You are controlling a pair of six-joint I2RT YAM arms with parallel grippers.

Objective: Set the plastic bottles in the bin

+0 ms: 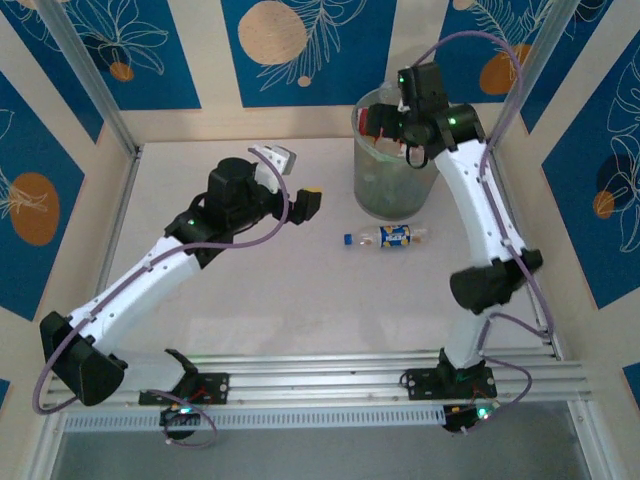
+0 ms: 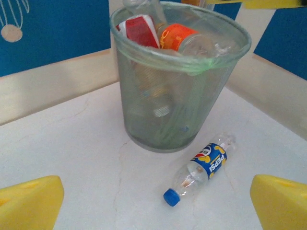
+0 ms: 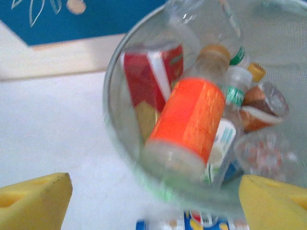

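Observation:
The bin (image 1: 395,170) stands at the back right of the table and holds several plastic bottles, among them an orange-labelled one (image 3: 192,120) beside a red container (image 3: 148,81) near the top. My right gripper (image 1: 388,122) hovers over the bin's rim, its yellow fingers (image 3: 36,201) spread wide and open, with nothing between them. One bottle with a blue label and blue cap (image 2: 204,167) lies on its side on the table just in front of the bin (image 2: 177,96). My left gripper (image 2: 153,211) is open, to the left of that bottle and short of it.
The white table (image 1: 250,300) is walled by blue and cream panels. A metal frame post (image 1: 90,80) rises at the back left. The right arm's elbow (image 1: 490,285) hangs over the table's right side, near the lying bottle (image 1: 392,237).

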